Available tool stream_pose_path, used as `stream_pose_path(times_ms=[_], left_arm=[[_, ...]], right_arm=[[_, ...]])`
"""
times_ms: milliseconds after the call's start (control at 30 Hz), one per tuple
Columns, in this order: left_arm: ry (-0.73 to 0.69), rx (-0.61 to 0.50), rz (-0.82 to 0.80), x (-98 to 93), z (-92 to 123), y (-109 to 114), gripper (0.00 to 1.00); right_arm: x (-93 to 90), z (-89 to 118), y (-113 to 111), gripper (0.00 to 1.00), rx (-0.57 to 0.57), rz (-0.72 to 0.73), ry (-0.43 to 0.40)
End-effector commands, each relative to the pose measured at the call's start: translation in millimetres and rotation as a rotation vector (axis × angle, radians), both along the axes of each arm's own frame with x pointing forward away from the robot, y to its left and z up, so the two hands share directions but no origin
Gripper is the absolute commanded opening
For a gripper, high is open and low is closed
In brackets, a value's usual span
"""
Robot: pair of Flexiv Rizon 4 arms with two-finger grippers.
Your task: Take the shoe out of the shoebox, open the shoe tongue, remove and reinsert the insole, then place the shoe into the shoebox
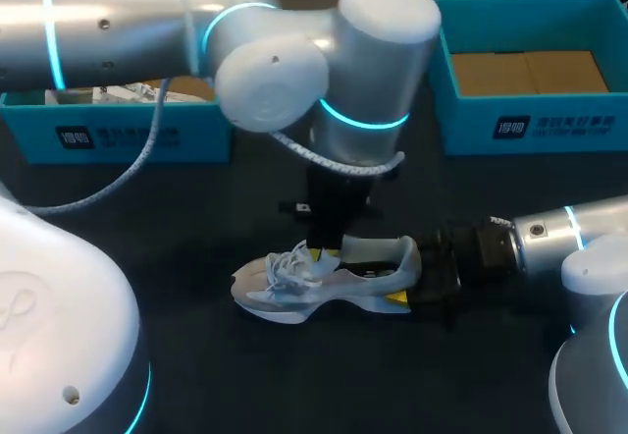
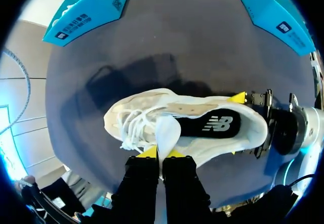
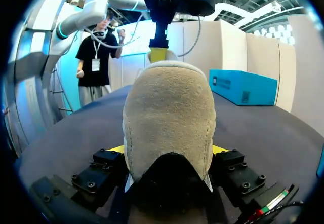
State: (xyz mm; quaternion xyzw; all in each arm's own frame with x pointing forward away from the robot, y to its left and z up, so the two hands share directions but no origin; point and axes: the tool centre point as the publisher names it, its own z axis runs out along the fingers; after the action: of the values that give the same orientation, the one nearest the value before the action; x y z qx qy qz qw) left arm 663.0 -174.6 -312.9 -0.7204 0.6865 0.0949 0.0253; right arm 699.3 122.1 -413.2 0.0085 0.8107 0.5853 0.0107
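Here's the white sneaker (image 1: 314,282), sitting on its sole mid-desk, nearer the front edge and well apart from the blue shoebox (image 1: 466,125) at the far right corner. The right gripper (image 3: 169,153) is clamping the heel (image 3: 169,107) to steady the shoe. The left gripper (image 2: 162,153) is pinching the tongue (image 2: 167,130) shut-fingered, baring the black insole (image 2: 215,125).

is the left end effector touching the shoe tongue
Touching. The left wrist view shows the left end effector shut on the white shoe tongue, with a yellow tip pressed against it on each side and no gap.
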Motion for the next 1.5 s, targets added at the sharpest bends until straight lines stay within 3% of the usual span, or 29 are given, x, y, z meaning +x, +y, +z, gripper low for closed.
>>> stream_pose_path(times_ms=[33, 233, 400, 767, 1033, 1133, 1167, 1200, 1500], left_arm=[[0.005, -0.282, 0.027, 5.0, 2.4, 21.5, 0.0], [0.023, -0.475, 0.018, 10.7, 5.8, 42.3, 0.0], [0.043, -0.543, -0.017, 12.7, 0.8, 57.0, 0.0], [0.084, -0.535, -0.067, 10.3, -24.3, 69.4, 0.0], [0.138, -0.446, -0.038, 13.7, -54.5, 74.3, 0.0], [0.158, -0.429, -0.02, 12.4, -63.2, 76.0, 0.11], [0.157, -0.426, -0.012, 10.5, -64.0, 77.7, 0.29], [0.148, -0.418, -0.004, 8.6, -63.2, 79.3, 0.38], [0.029, -0.417, 0.018, -14.6, -22.6, 94.9, 0.57]], right_arm=[[0.0, -2.3, 1.5, 0.0, -0.002, -0.001, -0.001], [0.0, -2.3, 1.5, 0.0, -0.002, -0.001, -0.001], [0.0, -2.3, 1.5, 0.0, -0.002, -0.001, -0.001], [0.0, -2.3, 1.5, 0.0, -0.002, -0.001, -0.001], [0.0, -2.3, 1.5, 0.0, -0.002, -0.001, -0.001], [0.0, -2.3, 1.5, 0.0, -0.002, -0.001, -0.001], [0.0, -2.3, 1.5, 0.0, -0.002, -0.001, -0.001], [0.0, -2.3, 1.5, 0.0, -0.002, -0.001, -0.001], [0.0, -2.3, 1.5, 0.0, -0.002, -0.001, -0.001]])
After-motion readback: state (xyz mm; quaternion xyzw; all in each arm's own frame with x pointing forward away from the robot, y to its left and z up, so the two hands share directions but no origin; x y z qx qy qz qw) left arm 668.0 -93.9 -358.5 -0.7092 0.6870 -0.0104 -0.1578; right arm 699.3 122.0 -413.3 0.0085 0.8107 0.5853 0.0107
